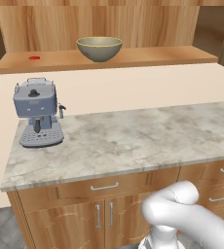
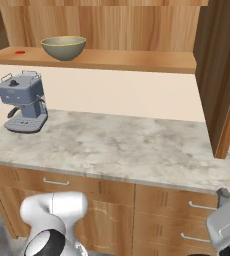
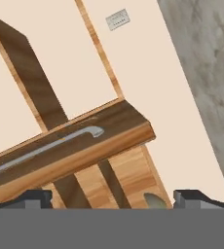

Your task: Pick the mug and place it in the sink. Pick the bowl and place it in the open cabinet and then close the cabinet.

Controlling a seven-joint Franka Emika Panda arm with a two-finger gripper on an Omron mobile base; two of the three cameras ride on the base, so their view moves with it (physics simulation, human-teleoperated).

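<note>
Olive-tan bowl (image 1: 99, 48) upright on the open cabinet's (image 2: 219, 75) light wood shelf (image 1: 133, 58), above marble worktop (image 1: 133, 141) carrying a blue coffee machine (image 1: 37, 112); claw (image 3: 111, 198) wide open, empty, facing the cabinet door.

Olive-tan bowl (image 1: 99, 49), blue-grey coffee machine (image 1: 36, 112)

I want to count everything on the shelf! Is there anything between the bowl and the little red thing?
No. In the left base view, only bare wooden shelf lies between the bowl and the red thing.
</note>
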